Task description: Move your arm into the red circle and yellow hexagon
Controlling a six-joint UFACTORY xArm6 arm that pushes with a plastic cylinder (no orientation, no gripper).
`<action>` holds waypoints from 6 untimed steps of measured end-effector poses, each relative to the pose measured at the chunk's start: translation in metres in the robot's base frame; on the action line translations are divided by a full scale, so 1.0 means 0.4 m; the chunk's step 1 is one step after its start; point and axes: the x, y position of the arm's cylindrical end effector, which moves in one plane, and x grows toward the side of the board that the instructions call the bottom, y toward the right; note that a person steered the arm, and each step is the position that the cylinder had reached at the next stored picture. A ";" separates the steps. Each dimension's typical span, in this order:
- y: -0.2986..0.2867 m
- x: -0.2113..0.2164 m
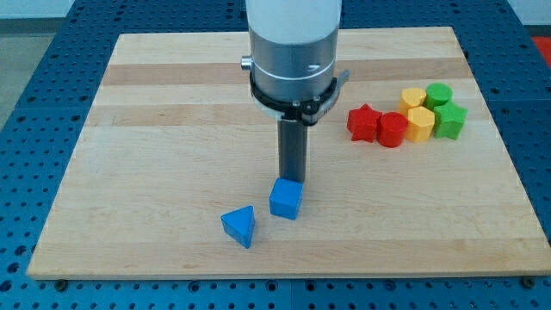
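The red circle (392, 130) lies at the view's right, touching the yellow hexagon (420, 124) on its right side. My tip (293, 180) is at the board's middle, well to the left of both, right behind the blue cube (286, 199). The cube hides the tip's very end.
A red star (364, 122) sits just left of the red circle. A yellow round block (413, 98), a green round block (439, 95) and a green star (449, 120) cluster around the hexagon. A blue triangle (239, 226) lies left of the blue cube. The wooden board (172, 129) carries them all.
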 end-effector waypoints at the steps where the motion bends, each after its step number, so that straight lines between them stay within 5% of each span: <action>1: 0.000 0.026; 3: 0.000 0.075; 6: 0.267 -0.068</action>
